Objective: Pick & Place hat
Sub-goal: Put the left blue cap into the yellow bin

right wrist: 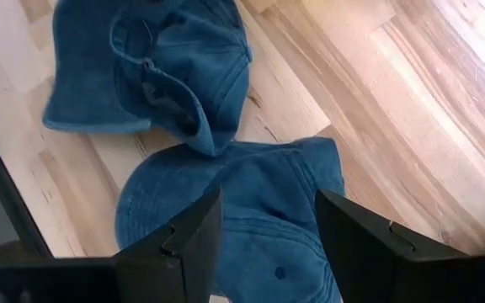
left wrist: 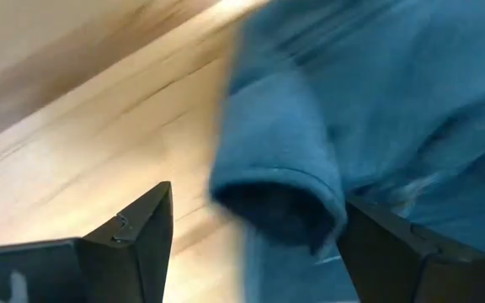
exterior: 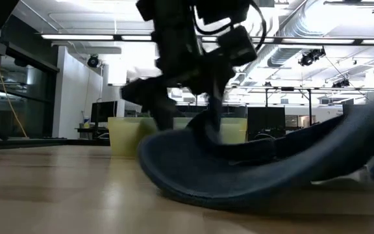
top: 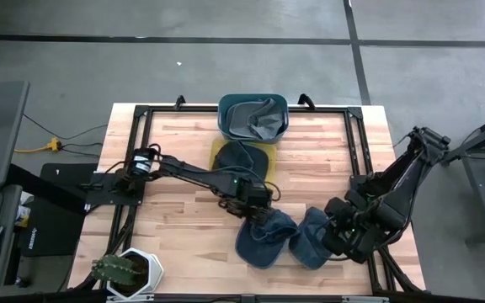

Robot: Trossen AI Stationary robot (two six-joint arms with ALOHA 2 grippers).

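Blue denim hat (top: 263, 238) is straddled by the open left gripper (top: 255, 212), unclamped. Second blue denim hat (right wrist: 251, 210) is hovered over by the open right gripper (right wrist: 263, 231). No writing is legible.

Wooden table (top: 183, 147), with a blue bin (top: 253, 115) at the far edge. Just before the bin, one hat (top: 241, 156); farther toward the near edge, two blue hats (top: 266, 238) (top: 308, 238).
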